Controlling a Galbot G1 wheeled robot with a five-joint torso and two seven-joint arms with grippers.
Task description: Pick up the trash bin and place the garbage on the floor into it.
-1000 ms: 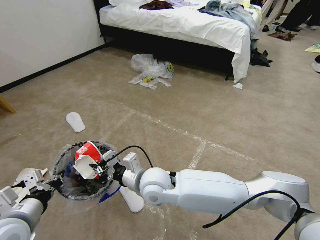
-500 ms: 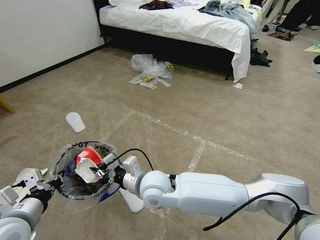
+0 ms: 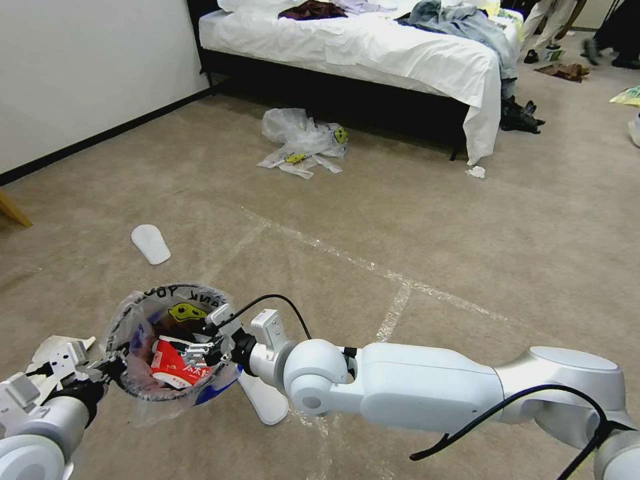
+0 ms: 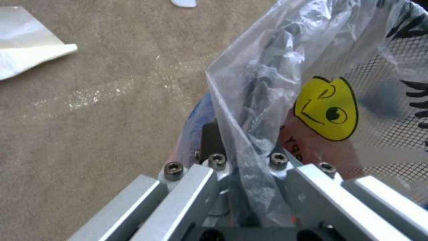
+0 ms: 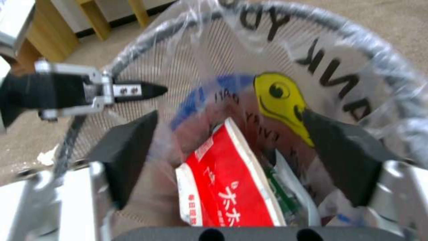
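Holding the trash bin point(image 3: 143, 390), left claw point(image 3: 110, 365) grips its rim

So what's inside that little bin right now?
Inside the trash bin, within its clear liner, lies a red and white carton on other scraps. The open right pincer hangs above it. Anything underneath is covered.

The bin point(image 3: 170, 347) is held above the floor point(image 3: 413, 220) at the near left, its rim clamped by the left gripper point(image 3: 110, 365) on its left side. The right gripper point(image 3: 212, 340) is positioned over its right rim, fingers apart. A carton point(image 3: 175, 367) lies inside. A slipper point(image 3: 151, 243) lies behind; plastic bags point(image 3: 300, 141) farther back, before the bed point(image 3: 373, 47).
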